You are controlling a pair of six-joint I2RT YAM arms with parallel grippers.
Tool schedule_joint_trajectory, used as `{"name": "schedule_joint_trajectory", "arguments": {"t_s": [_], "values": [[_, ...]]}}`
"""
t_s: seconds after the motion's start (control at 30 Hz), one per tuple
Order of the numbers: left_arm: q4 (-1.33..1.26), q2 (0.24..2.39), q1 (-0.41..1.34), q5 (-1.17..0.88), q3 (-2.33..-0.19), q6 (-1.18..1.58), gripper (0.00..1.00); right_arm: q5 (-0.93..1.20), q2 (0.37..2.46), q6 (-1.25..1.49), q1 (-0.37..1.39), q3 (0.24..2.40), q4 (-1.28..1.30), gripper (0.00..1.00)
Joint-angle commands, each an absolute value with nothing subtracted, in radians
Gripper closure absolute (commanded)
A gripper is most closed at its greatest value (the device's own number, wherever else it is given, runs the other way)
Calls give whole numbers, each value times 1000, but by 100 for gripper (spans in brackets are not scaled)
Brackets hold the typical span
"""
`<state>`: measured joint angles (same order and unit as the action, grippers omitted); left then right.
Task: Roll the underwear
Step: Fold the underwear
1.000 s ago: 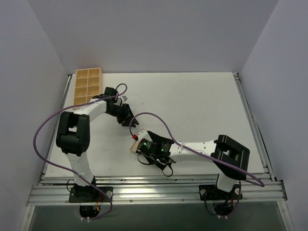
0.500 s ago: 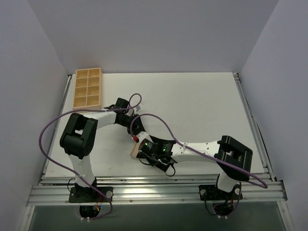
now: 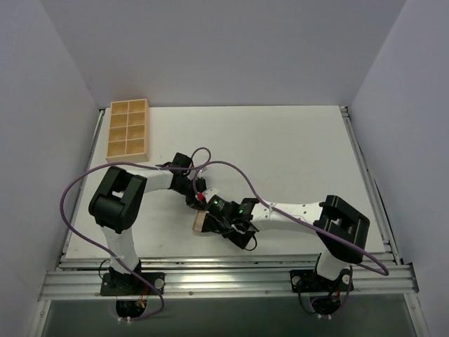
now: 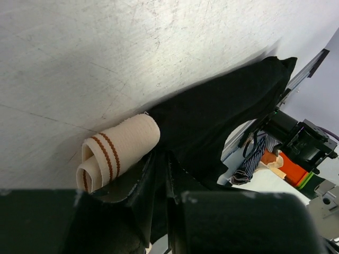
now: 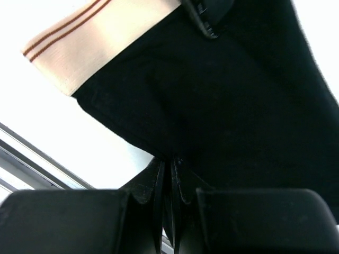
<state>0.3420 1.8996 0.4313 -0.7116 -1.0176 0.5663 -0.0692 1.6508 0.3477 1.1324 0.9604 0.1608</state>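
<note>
Black fabric underwear [image 4: 180, 124] with a rolled beige waistband lies on the white table [image 3: 295, 147] at 7 o'clock of centre, roll axis 8-to-2 in left wrist view, black tail toward 2; right gripper [image 5: 170, 159] pinches its fabric, left gripper [image 4: 161, 172] nearly closed, grip unclear.

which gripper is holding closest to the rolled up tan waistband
The left gripper: it pinches the black fabric of the underwear right beside the rolled waistband. The right gripper grips a plain black edge, away from the band.

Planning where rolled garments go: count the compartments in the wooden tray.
8, in two columns of four, all in the wooden tray at the table's far left corner. None looks hidden.
</note>
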Motion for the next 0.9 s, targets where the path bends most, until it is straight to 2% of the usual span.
{"name": "schedule_joint_trajectory", "arguments": {"t_s": [0.0,0.43,0.7,0.87], "values": [[302,1898,446,-669,-1023,542,80,-58,1629,305,1098,1018,236,100],[347,1859,469,-637,-1054,541,80,-11,1675,196,969,1089,307,100],[462,1822,459,-594,-1178,528,69,60,1681,184,953,1081,307,100],[503,1810,446,-568,-1241,514,67,71,1692,183,951,1091,307,100]]}}
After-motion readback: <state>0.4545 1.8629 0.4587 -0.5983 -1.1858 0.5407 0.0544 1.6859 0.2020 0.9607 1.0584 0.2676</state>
